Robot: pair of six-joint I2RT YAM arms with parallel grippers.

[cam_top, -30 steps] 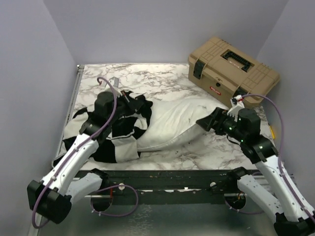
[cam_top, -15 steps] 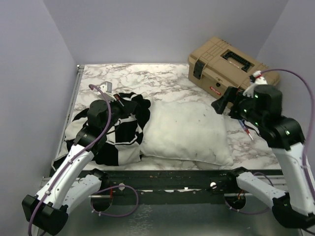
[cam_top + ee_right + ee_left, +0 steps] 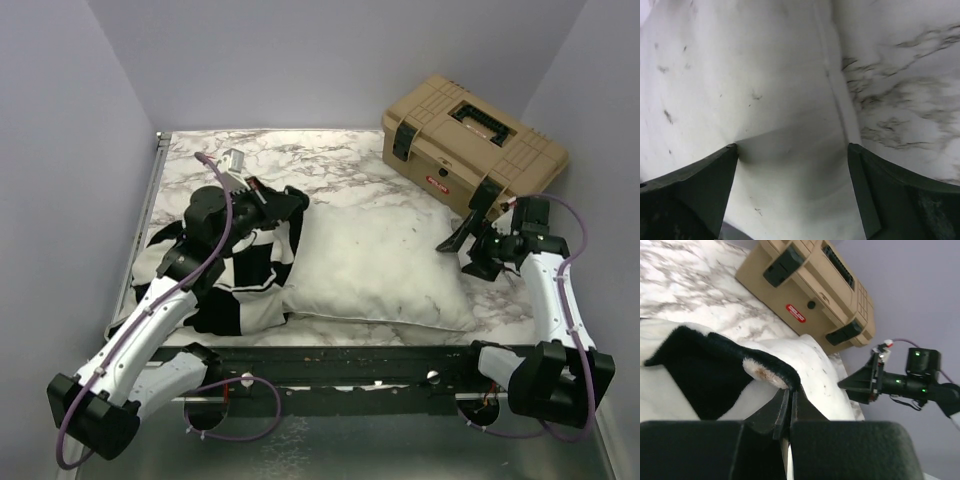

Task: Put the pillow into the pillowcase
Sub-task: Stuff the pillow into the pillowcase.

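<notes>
The white pillow (image 3: 375,265) lies flat in the middle of the marble table, its left end against the black-and-white checked pillowcase (image 3: 225,280). My left gripper (image 3: 285,200) is shut on the pillowcase's upper edge and holds it lifted over the pillow's left end. In the left wrist view the shut gripper (image 3: 790,396) pinches the fuzzy black fabric of the pillowcase (image 3: 715,370), with the pillow (image 3: 825,375) beyond. My right gripper (image 3: 462,228) is open at the pillow's right edge. In the right wrist view the right gripper (image 3: 792,150) spans bare pillow (image 3: 740,75) and grips nothing.
A tan toolbox (image 3: 470,145) stands at the back right, just behind my right gripper. Bare marble table (image 3: 330,165) shows behind the pillow and at the right (image 3: 900,75). Grey walls close in both sides and the back.
The right gripper opened off the pillow's end, rose, then came down at the pillow's right edge. The pillow dropped and spread flat. The left gripper shifted slightly with the case edge.
</notes>
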